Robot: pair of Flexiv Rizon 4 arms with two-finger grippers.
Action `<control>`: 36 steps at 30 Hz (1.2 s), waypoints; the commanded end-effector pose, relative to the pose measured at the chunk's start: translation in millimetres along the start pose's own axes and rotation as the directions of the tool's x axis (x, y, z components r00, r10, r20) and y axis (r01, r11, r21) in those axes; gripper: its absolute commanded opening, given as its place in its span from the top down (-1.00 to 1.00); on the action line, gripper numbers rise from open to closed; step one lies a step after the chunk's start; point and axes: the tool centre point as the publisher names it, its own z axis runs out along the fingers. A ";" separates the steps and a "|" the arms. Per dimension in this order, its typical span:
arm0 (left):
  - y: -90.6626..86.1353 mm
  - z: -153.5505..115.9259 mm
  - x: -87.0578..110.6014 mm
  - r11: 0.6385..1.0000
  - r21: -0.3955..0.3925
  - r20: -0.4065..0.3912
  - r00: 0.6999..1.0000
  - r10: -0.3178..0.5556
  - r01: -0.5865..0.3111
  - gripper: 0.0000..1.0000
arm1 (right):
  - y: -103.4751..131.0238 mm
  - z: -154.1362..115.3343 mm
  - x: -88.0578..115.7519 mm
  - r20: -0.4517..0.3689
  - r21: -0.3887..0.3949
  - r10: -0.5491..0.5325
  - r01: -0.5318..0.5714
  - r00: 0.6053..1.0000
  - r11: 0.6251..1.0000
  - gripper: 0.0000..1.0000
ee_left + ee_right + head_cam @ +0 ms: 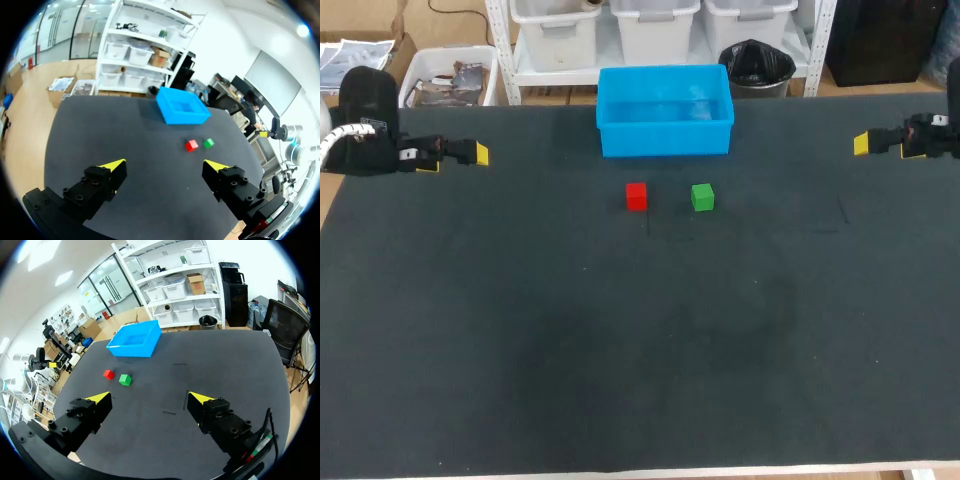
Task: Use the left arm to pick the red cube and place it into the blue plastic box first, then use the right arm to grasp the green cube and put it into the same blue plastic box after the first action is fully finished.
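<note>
A small red cube (636, 196) and a green cube (702, 197) sit side by side on the black table, just in front of the blue plastic box (665, 138) at the back middle. My left gripper (455, 158) hovers open at the far left, well away from the cubes. My right gripper (886, 147) is open at the far right. From the left wrist, the open gripper (165, 166) holds nothing, with the red cube (191, 145), green cube (208, 143) and box (182, 120) far ahead. Ahead of the open right gripper (150, 398) lie the green cube (125, 379), red cube (108, 374) and box (130, 350).
The black table top (620, 350) runs wide in front of the cubes down to its pale front edge (720, 470). The box stands near the table's back edge, and nothing shows inside it.
</note>
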 end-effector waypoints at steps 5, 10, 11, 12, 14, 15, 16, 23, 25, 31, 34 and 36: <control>-0.8 -0.3 -0.2 1.000 -0.003 -0.002 1.000 -0.001 0.001 -1.00 | 0.1 0.0 0.0 0.000 0.000 0.000 0.000 1.000 1.000 -1.00; -0.8 -0.3 -0.2 1.000 -0.003 -0.002 1.000 -0.001 0.001 -1.00 | 0.1 0.0 0.0 0.000 0.000 0.000 0.000 1.000 1.000 -1.00; -0.8 -0.3 -0.2 1.000 -0.003 -0.002 1.000 -0.001 0.001 -1.00 | 0.1 0.0 0.0 0.000 0.000 0.000 0.000 1.000 1.000 -1.00; -0.8 -0.3 -0.2 1.000 -0.003 -0.002 1.000 -0.001 0.001 -1.00 | 0.1 0.0 0.0 0.000 0.000 0.000 0.000 1.000 1.000 -1.00; -0.8 -0.3 -0.2 1.000 -0.003 -0.002 1.000 -0.001 0.001 -1.00 | 0.1 0.0 0.0 0.000 0.000 0.000 0.000 1.000 1.000 -1.00; -0.8 -0.3 -0.2 1.000 -0.003 -0.002 1.000 -0.001 0.001 -1.00 | 0.1 0.0 0.0 0.000 0.000 0.000 0.000 1.000 1.000 -1.00; -0.8 -0.3 -0.2 1.000 -0.003 -0.002 1.000 -0.001 0.001 -1.00 | 0.1 0.0 0.0 0.000 0.000 0.000 0.000 1.000 1.000 -1.00; -0.8 -0.3 -0.2 1.000 -0.003 -0.002 1.000 -0.001 0.001 -1.00 | 0.1 0.0 0.0 0.000 0.000 0.000 0.000 1.000 1.000 -1.00; -0.8 -0.3 -0.2 1.000 -0.003 -0.002 1.000 -0.001 0.001 -1.00 | 0.1 0.0 0.0 0.000 0.000 0.000 0.000 1.000 1.000 -1.00; -18.2 13.7 -10.1 0.999 -0.035 -0.042 0.999 0.032 -0.033 -1.00 | 0.1 0.0 0.0 0.000 0.000 0.000 0.000 1.000 1.000 -1.00; -27.8 20.7 -13.5 0.997 -0.069 -0.079 0.996 0.039 -0.045 -1.00 | 0.1 0.0 0.0 0.000 0.000 0.000 0.000 1.000 1.000 -1.00; -34.2 23.4 -15.8 0.997 -0.074 -0.087 0.996 0.031 -0.037 -1.00 | 0.1 0.0 0.0 0.000 0.000 0.000 0.000 1.000 1.000 -1.00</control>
